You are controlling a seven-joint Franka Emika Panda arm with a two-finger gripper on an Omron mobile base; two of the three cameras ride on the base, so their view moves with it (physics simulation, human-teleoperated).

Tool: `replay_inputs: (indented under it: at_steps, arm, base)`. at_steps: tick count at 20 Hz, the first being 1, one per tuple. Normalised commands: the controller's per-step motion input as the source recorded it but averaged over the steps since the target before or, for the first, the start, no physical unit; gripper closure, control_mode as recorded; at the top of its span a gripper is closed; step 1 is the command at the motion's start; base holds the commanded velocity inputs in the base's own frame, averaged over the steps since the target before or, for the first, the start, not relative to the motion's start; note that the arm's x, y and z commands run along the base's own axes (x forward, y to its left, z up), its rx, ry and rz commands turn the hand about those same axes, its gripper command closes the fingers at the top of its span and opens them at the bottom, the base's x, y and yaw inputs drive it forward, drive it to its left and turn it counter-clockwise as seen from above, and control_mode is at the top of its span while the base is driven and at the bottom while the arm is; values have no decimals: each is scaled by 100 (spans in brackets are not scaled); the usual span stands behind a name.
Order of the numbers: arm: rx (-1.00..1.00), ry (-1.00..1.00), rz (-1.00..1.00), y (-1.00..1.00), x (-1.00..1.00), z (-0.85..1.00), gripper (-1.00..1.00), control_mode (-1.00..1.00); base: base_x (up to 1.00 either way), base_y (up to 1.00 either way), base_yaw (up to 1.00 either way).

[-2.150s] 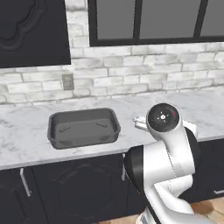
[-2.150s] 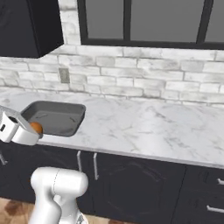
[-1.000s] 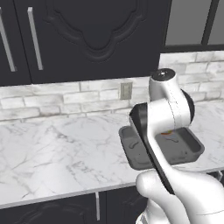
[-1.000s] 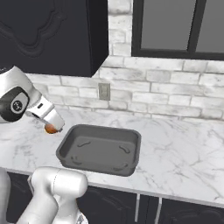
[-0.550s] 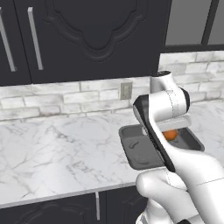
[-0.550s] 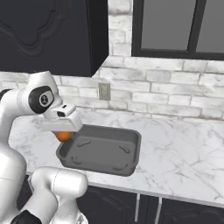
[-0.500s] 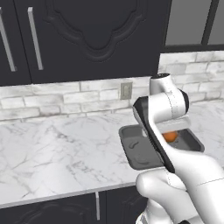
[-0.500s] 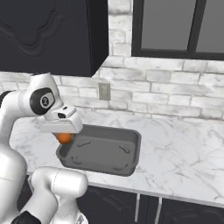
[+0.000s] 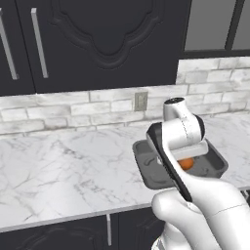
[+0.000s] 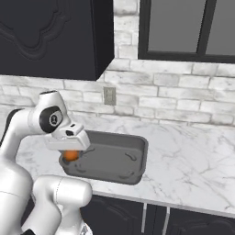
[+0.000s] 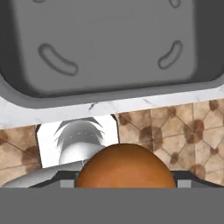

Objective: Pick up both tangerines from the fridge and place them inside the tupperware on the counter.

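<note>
Hand view: tangerine [image 11: 126, 166] sits in the tool, near the tupperware [image 11: 109, 43] rim.

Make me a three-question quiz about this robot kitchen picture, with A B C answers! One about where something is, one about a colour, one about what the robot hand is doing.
1. Where is the tupperware?
A. on the counter
B. on the floor
C. in a cupboard

2. What colour is the tangerine?
A. green
B. orange
C. blue

3. What is the gripper doing?
A. hanging open with nothing in it
B. gripping a spoon
C. holding the tangerine

Answers: 1 A, the dark container sits on the white marble. 2 B, the ball is orange in all views. 3 C, the tangerine sits under the hand at the tupperware's edge.
</note>
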Motion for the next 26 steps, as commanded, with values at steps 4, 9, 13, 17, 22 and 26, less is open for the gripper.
replay_inputs:
  at_steps: [4, 9, 13, 17, 22, 26]
  arm:
    - [0, 0, 15, -11, 31, -33, 100, -100]
    - [0, 0, 8, -8, 38, -33, 100, -100]
    - [0, 0, 9, -7, 45, -38, 100, -100]
    - [3, 0, 12, -6, 59, -33, 100, -100]
    - [4, 0, 10, -3, 65, -39, 100, -100]
    - [0, 0, 7, 0, 56, -45, 100, -100]
  base:
    - [0, 0, 0]
    - [0, 0, 0]
    - [0, 0, 0]
    - [0, 0, 0]
    - [0, 0, 0]
    - [0, 0, 0]
